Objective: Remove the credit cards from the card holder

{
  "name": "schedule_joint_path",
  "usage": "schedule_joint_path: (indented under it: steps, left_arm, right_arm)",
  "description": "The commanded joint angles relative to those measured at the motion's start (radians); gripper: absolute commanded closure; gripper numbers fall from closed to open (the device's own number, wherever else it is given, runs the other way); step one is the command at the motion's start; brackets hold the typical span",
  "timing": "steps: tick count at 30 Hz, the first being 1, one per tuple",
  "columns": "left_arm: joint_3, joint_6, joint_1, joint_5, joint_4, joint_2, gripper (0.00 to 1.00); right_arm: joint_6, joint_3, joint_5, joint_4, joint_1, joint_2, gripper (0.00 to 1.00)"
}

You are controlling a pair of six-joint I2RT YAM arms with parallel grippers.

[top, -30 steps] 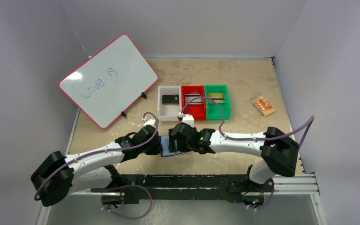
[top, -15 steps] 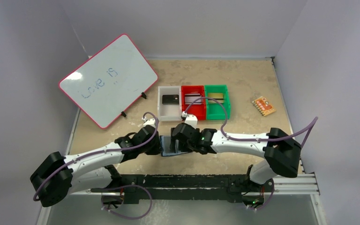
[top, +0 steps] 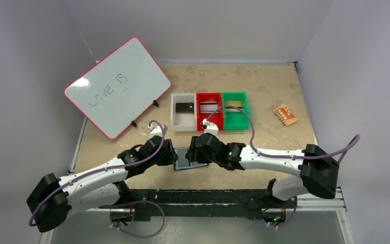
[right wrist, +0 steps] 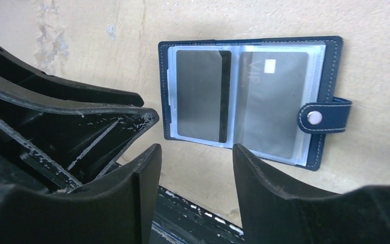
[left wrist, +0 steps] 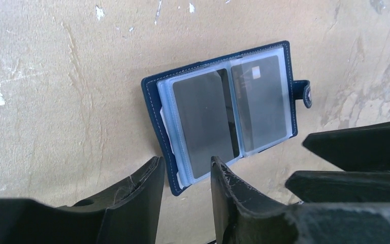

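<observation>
Between the tips of the two grippers, flat on the tan tabletop, lies the small navy-blue folding card holder. It is spread open with its clear plastic sleeves facing up. Two dark grey credit cards sit in the sleeves. The card with a black stripe is in the half on the left jaws' side, and the card with a small white square is in the half on the right jaws' side. A short navy tab with a round silver snap sticks out from the edge farthest from the left jaws.

The left gripper is released, its black jaws parted with nothing clamped. The holder's near corner shows in the gap just past the tips, and whether they touch it cannot be told. The right gripper is also released, its jaws set wider and empty, with the holder lying just beyond them.

Farther out beyond both jaws stand three small plastic bins side by side: the white bin, the red bin and the green bin, each with a flat piece inside. A pink-framed whiteboard leans beyond the left jaws. A small orange patterned rectangle lies well apart from the right jaws.
</observation>
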Motion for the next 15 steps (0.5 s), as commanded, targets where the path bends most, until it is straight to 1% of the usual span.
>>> schedule_joint_path:
  steps: [1,3,5,7,13,15]
  left_arm:
    - [0.006,-0.031,-0.005,-0.029,0.062,0.001,0.61]
    - [0.006,-0.037,-0.005,-0.025,0.080,0.023,0.60]
    - [0.004,-0.041,-0.004,-0.028,0.095,0.042,0.60]
    - [0.002,-0.042,-0.004,-0.030,0.109,0.057,0.60]
    - [-0.011,-0.046,-0.005,-0.033,0.146,0.096,0.59]
    - [-0.018,-0.046,-0.005,-0.029,0.161,0.105,0.59]
  right_arm:
    - [-0.038,-0.071,-0.130,0.225,-0.062,-0.016,0.47]
    - [-0.053,-0.103,-0.185,0.294,-0.100,-0.017,0.51]
    - [-0.070,-0.133,-0.266,0.365,-0.140,-0.012,0.52]
    - [-0.073,-0.149,-0.298,0.402,-0.155,-0.004,0.53]
    - [-0.095,-0.147,-0.358,0.448,-0.170,0.059,0.54]
    - [-0.087,-0.139,-0.355,0.436,-0.174,0.081,0.55]
